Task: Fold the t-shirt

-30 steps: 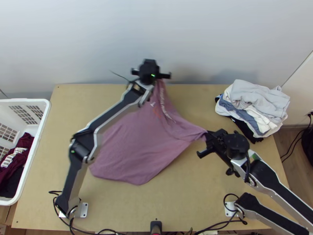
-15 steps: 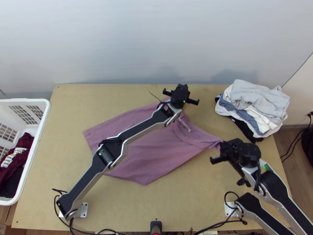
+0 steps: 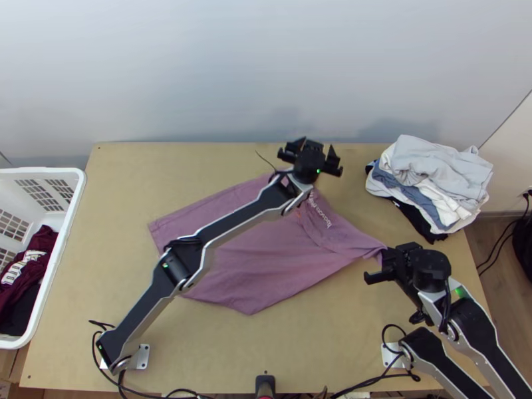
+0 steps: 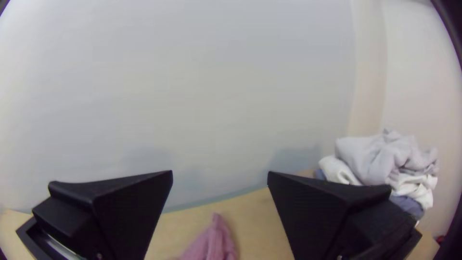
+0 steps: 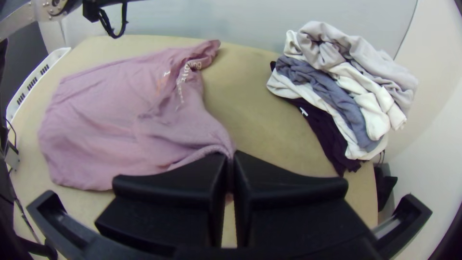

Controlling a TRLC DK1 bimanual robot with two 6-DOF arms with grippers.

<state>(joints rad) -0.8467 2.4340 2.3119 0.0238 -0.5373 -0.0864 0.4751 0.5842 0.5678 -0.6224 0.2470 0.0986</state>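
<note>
Mauve cloth t-shirt lies wrinkled on the light wooden table, its one corner pinched by the right flat-fingered black gripper. With the left black gripper spread open, one-sided pulling could skew it.

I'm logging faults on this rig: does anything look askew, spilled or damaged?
The t-shirt lies askew, rumpled around its print, because the right claw pinches one part; that could be normal mid-fold. The left claw is open, holding nothing. I see no spill or damage.
</note>
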